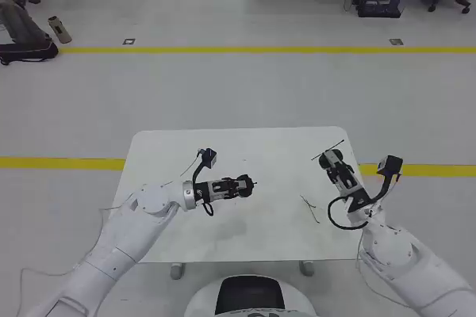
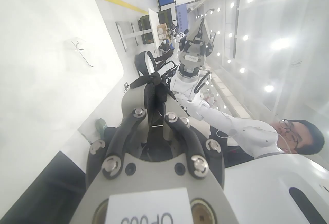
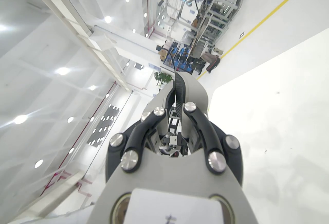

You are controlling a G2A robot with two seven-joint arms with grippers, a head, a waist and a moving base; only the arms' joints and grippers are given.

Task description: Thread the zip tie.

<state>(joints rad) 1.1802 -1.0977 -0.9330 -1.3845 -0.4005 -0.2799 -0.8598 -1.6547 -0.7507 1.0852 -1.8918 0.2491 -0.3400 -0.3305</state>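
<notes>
- Left gripper (image 1: pixel 250 186): hovering above the middle of the white table (image 1: pixel 222 143). Its fingers are pressing together, and whether they are pinching anything is not making itself out.
- Loose zip tie (image 1: pixel 309 208): lying flat on the table between the two arms, touching neither.
- Right gripper (image 1: pixel 329 156): hanging over the table's far right part. It is clenching a black zip tie (image 1: pixel 338 144), whose thin strap is sticking out past the fingertips.
- Step in hand, by judgement: presenting the held strap for threading, with the arms standing well apart.
- Next move: calling for bringing tail and head together under fine alignment, the slot being tiny.
</notes>
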